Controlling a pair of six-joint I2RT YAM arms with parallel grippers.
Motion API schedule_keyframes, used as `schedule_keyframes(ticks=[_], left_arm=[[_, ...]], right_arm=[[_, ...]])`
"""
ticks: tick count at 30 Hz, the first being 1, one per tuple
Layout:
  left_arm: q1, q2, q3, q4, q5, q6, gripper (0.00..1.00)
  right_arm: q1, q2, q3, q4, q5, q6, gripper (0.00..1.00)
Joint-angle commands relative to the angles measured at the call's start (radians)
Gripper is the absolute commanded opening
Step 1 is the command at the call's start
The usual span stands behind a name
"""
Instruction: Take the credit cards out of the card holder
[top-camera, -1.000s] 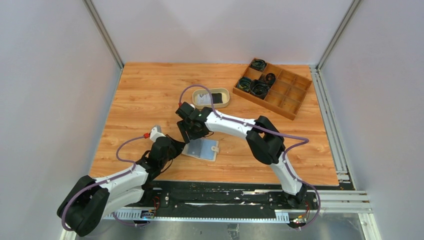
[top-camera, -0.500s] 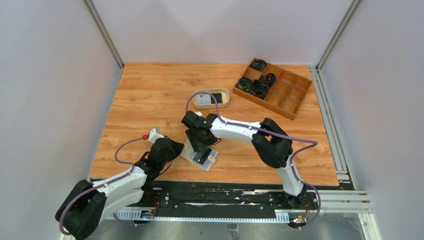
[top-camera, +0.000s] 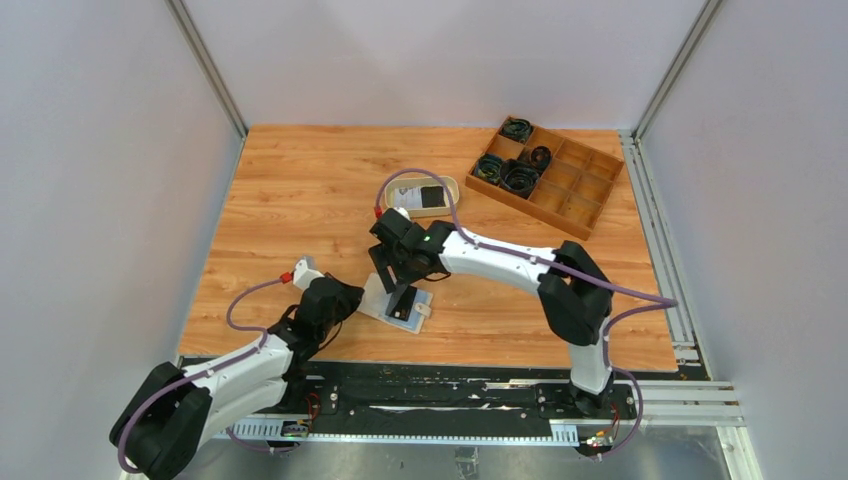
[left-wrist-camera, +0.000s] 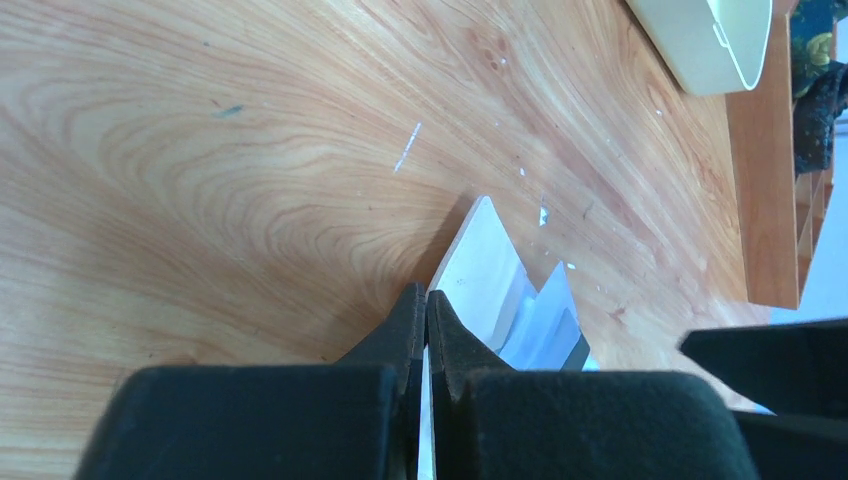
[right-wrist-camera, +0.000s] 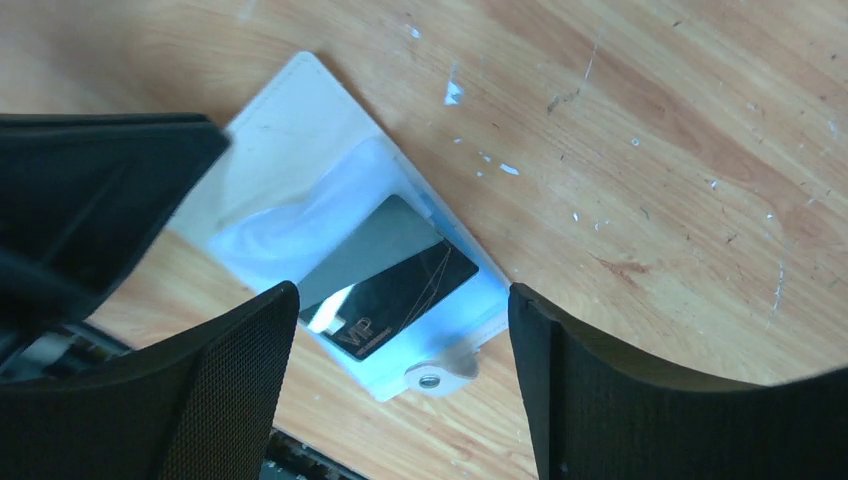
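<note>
The black credit card (right-wrist-camera: 388, 278) lies slantwise in the card holder (right-wrist-camera: 290, 130), beneath the spread jaws of the right gripper (right-wrist-camera: 398, 292) — the left gripper (left-wrist-camera: 426, 300) pinches the holder's edge.

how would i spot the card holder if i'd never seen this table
Start at the wooden table and go to its near edge, left of centre. The card holder lies open and flat there, pale inside, with a black card in its clear pocket and a small snap tab. Unlike the oval tray and the compartment box farther back, it is thin and flat, without walls.
</note>
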Motion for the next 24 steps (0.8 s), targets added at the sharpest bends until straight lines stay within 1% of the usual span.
schedule_keyframes(ticks=[1,4,7,9,12,17,21,24], left_arm=[[0.008,-0.029,-0.023,-0.054,-0.068,-0.044,0.0],[0.007,-0.042,-0.024,-0.071,-0.074,-0.048,0.0],[0.006,-0.038,-0.024,-0.072,-0.075,-0.051,0.0],[0.006,-0.028,-0.024,-0.072,-0.072,-0.054,0.0],[0.007,-0.021,-0.024,-0.071,-0.068,-0.055,0.0],[0.006,-0.044,-0.033,-0.08,-0.063,-0.048,0.0],[0.006,-0.082,-0.04,-0.114,-0.07,-0.048,0.0],[0.006,-0.109,-0.045,-0.137,-0.077,-0.047,0.0]], right_arm=[[-0.028,-0.131,-0.097,0.16,-0.104,0.008,0.8],[-0.03,-0.161,-0.157,0.204,-0.165,0.01,0.8],[-0.032,-0.141,-0.155,0.142,-0.187,0.063,0.8],[-0.033,-0.124,-0.166,0.132,-0.239,0.117,0.79],[-0.033,-0.128,-0.27,0.269,-0.351,0.206,0.78],[-0.049,-0.14,-0.382,0.481,-0.4,0.259,0.77],[-0.096,-0.171,-0.504,0.718,-0.487,0.333,0.76],[-0.121,-0.178,-0.549,0.793,-0.505,0.369,0.76]])
